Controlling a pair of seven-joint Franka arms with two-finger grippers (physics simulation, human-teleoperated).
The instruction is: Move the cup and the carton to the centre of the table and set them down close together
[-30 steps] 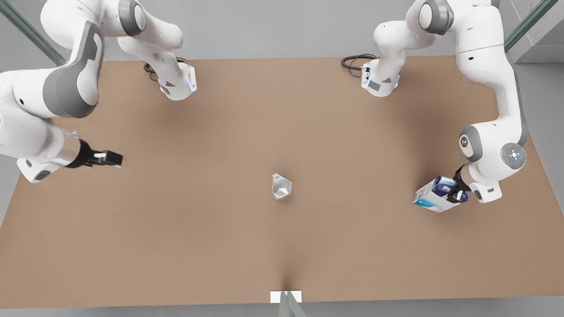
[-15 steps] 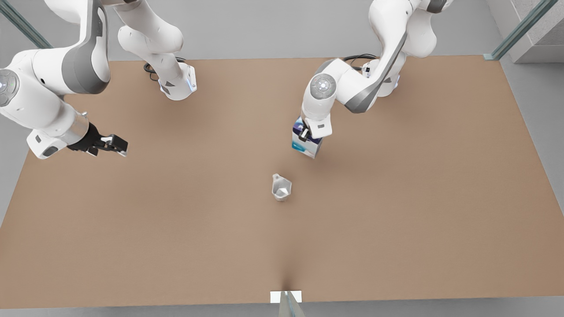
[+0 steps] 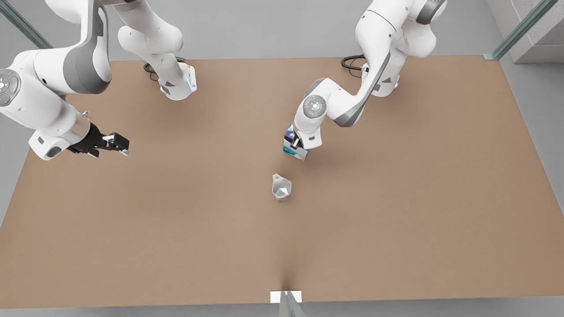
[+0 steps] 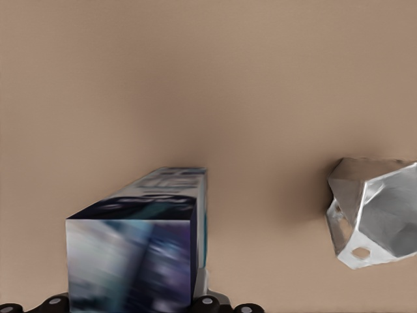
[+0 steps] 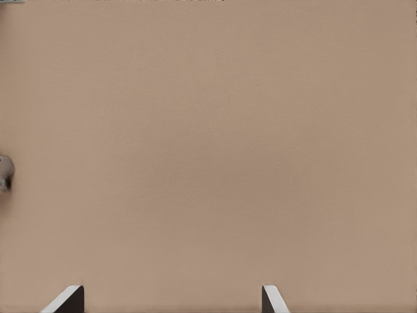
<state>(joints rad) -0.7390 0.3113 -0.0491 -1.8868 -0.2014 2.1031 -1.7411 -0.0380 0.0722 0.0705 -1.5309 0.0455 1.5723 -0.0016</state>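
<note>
Holding the carton [image 3: 294, 147] clamped in my left gripper [image 3: 298, 143] near the table [image 3: 396, 220] centre, just beyond the cup [image 3: 281, 188]. Left wrist: carton looks light, rigid; cup [image 4: 373, 214] thin, tippable, best taken by its sides. Right wrist: right gripper [image 5: 171, 301] fingers apart, waiting.

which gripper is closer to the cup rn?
Left. The left gripper, shut on the carton, sits just beyond the cup near the table centre. The right gripper waits open, far off toward the front view's left.
</note>
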